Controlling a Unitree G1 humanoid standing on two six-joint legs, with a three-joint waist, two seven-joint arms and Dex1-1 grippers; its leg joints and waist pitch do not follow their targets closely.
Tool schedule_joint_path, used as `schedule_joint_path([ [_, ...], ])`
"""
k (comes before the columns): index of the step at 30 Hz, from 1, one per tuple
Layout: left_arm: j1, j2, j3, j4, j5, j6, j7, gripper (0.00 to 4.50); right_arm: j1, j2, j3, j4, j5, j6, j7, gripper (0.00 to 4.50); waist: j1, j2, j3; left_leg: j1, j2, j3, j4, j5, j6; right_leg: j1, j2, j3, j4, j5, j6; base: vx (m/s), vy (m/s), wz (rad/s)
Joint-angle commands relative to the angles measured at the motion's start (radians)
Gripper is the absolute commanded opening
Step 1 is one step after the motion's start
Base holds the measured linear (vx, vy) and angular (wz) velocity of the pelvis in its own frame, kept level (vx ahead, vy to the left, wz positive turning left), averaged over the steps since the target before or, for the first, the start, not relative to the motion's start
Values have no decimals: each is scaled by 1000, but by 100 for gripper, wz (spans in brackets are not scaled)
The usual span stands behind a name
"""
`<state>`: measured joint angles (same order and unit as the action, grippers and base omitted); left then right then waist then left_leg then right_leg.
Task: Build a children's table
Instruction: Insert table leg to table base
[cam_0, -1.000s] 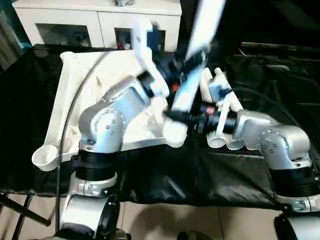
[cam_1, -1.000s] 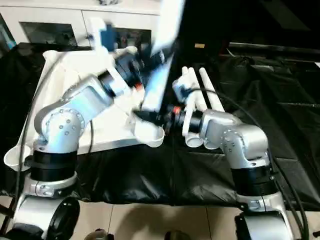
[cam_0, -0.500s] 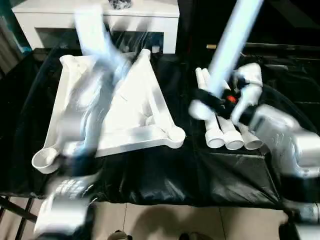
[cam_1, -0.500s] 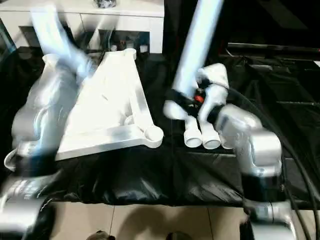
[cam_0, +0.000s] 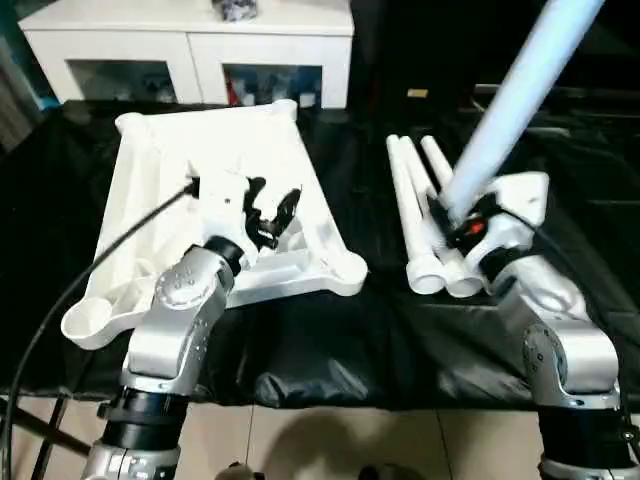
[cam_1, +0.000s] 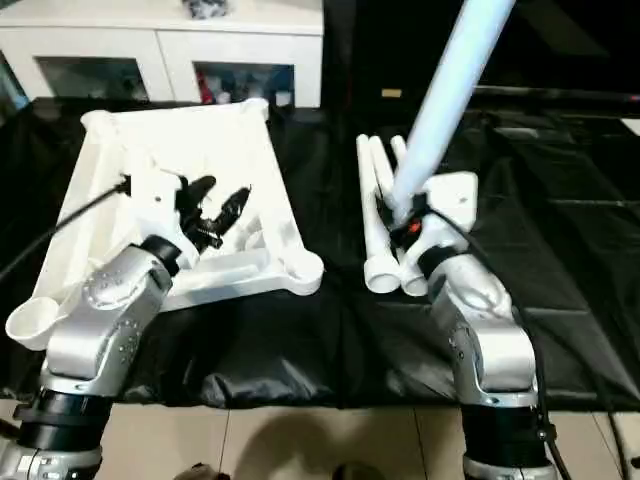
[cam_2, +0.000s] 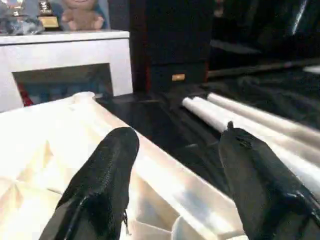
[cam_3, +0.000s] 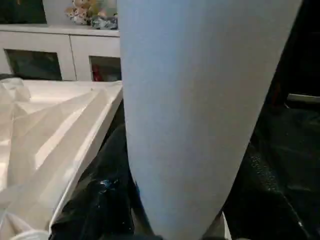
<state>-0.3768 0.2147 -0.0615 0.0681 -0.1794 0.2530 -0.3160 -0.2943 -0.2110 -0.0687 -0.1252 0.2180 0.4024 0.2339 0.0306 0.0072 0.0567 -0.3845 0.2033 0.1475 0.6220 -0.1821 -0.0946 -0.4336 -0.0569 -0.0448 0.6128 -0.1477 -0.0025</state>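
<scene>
Since a second ago the raised leg (cam_0: 520, 95) has been swung from above the tabletop (cam_0: 170, 190) to the right side, gripped low by the right gripper (cam_0: 455, 215), while the left gripper (cam_0: 272, 215) (fingers spread, empty) has been drawn back over the ribbed underside. No socket is seen filled. Three legs (cam_0: 415, 210) are left lying on the black cloth (cam_0: 330, 340) beside the tabletop, so nearly all assembly is judged to remain.
</scene>
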Motion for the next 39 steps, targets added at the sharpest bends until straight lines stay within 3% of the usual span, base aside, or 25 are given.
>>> schedule_joint_path([
  [1,-34,32,-29,73,5,-8,-96,303,16,-3,13,-39,52,37,64,191,-4,-1,-68,10,-11,10,-74,-297,8,49,-38,20,-110,-527,-6,0,0,0],
  [2,-45,49,-45,101,6,-18,-140,303,19,5,7,-38,64,43,64,191,-3,-1,-69,10,-11,9,-75,-299,10,49,-38,20,-110,-528,-3,0,0,0],
  [3,-64,75,-69,151,18,-39,-196,303,19,11,0,-28,63,41,53,190,-4,-7,-71,3,-7,6,-79,-284,9,53,-42,21,-104,-498,-14,0,0,0],
  [5,-90,106,-96,216,38,-80,-264,303,16,12,3,-11,53,33,54,190,-1,-2,-73,5,-7,6,-80,-272,6,52,-43,22,-101,-481,-23,0,0,0],
  [7,-102,118,-104,245,47,-104,-296,303,15,11,8,-3,49,25,59,190,-1,2,-73,6,-4,8,-81,-256,0,54,-44,27,-95,-418,-52,0,0,0],
  [8,-123,139,-114,285,52,-130,-358,303,15,12,15,1,50,20,64,190,1,10,-75,9,-2,7,-81,-252,-4,55,-45,28,-90,-395,-65,0,0,0],
  [10,-161,180,-135,345,50,-148,-481,303,15,9,25,-4,50,31,72,190,1,10,-78,7,-3,9,-81,-233,-10,61,-46,32,-82,-313,-104,0,0,0],
  [11,-174,196,-148,364,52,-149,-523,303,16,7,26,-6,53,37,77,190,2,23,-78,11,-1,9,-80,-230,-15,60,-46,33,-77,-271,-126,0,0,0],
  [13,-199,224,-175,407,56,-151,-602,303,19,4,25,-13,57,58,78,190,2,18,-81,12,-2,10,-80,-212,-15,66,-45,34,-70,-209,-155,0,0,0],
  [15,-214,236,-190,435,56,-152,-651,303,22,2,24,-17,62,72,80,190,4,25,-81,12,-1,11,-79,-196,-13,71,-48,35,-64,-169,-182,0,0,0],
  [18,-229,233,-192,474,50,-155,-701,303,26,-8,34,-14,47,58,88,190,5,22,-78,13,-1,13,-79,-205,-13,72,-49,35,-68,-186,-190,0,0,0],
  [21,-257,227,-202,556,70,-192,-751,303,29,-15,43,-7,36,37,95,190,4,24,-76,17,-2,13,-80,-245,-19,71,-50,34,-76,-266,-172,0,0,0],
  [23,-272,226,-209,588,79,-208,-760,273,29,-16,46,-10,35,40,97,190,4,23,-75,17,0,11,-82,-261,-22,71,-51,34,-80,-308,-158,0,0,0],
  [24,-278,225,-209,598,77,-209,-769,266,29,-17,47,-11,34,42,98,190,4,26,-74,17,0,10,-83,-263,-24,70,-52,34,-80,-310,-159,0,0,0],
  [26,-283,223,-208,607,77,-199,-768,263,29,-17,47,-12,33,44,98,190,4,23,-74,17,0,11,-83,-265,-24,70,-51,34,-80,-311,-162,0,0,0],
  [28,-297,221,-205,638,87,-203,-770,224,28,-18,48,-13,33,48,98,190,4,25,-74,18,0,11,-83,-265,-23,70,-50,33,-80,-305,-167,0,0,0],
  [34,-297,230,-211,672,110,-208,-794,179,32,-19,50,-14,32,49,98,190,4,24,-77,16,1,10,-82,-243,-20,73,-51,34,-75,-263,-180,0,0,0],
  [38,-285,241,-217,651,114,-205,-815,170,31,-18,49,-10,30,48,99,190,6,26,-78,16,3,10,-82,-237,-16,73,-52,34,-73,-244,-190,0,0,0],
  [39,-282,245,-223,652,126,-211,-817,142,31,-17,50,-9,30,47,99,190,5,26,-77,17,3,10,-83,-242,-17,73,-52,34,-73,-244,-192,0,0,0],
])
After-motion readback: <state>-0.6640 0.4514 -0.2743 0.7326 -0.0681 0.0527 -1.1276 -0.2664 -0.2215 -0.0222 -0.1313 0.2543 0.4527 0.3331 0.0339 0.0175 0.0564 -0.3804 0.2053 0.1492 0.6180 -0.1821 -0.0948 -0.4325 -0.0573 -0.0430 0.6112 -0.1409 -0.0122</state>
